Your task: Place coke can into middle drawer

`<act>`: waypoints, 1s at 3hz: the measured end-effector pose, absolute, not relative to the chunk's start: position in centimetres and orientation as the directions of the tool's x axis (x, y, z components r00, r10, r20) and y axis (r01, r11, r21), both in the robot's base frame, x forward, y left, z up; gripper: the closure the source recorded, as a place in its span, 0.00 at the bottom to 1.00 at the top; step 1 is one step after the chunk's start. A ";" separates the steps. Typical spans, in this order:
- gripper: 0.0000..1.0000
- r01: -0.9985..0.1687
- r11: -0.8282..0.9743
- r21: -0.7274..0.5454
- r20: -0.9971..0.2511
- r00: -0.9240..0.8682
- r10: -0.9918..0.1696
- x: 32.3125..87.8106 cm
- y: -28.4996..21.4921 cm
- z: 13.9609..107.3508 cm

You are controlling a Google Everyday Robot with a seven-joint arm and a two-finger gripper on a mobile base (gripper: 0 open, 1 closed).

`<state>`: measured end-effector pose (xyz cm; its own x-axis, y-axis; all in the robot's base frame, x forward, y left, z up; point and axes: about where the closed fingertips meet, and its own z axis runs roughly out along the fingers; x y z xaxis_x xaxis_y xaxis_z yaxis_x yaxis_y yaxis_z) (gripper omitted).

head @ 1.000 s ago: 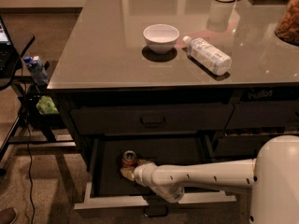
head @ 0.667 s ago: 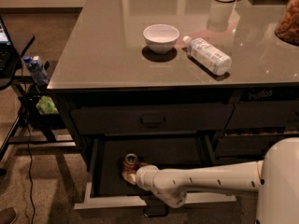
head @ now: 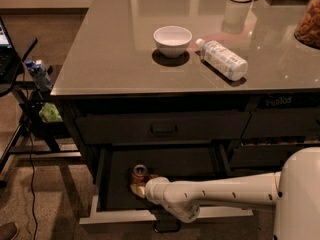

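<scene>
While inside drawer (head: 101, 181), tool (head: 138, 186) at coke can (head: 140, 172)

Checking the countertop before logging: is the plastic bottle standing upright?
No, the plastic bottle lies on its side beside the bowl, with the gripper down in the middle drawer.

The pincer (head: 137, 188) sits at the coke can (head: 140, 173) standing inside the open middle drawer (head: 111, 217) beneath the desk (head: 100, 59).

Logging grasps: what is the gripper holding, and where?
Cannot tell: the gripper is low beside the coke can in the middle drawer; any contact is hidden.
</scene>
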<state>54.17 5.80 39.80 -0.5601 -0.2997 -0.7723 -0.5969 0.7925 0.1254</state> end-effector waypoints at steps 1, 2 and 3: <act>0.36 -0.597 0.792 0.125 -0.772 -0.560 -0.300 54.2 5.8 39.8; 0.13 -0.597 0.792 0.125 -0.772 -0.560 -0.300 54.2 5.8 39.8; 0.00 -0.597 0.792 0.125 -0.772 -0.560 -0.300 54.2 5.8 39.8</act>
<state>54.17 5.80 39.79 -0.5601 -0.2997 -0.7723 -0.5969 0.7924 0.1254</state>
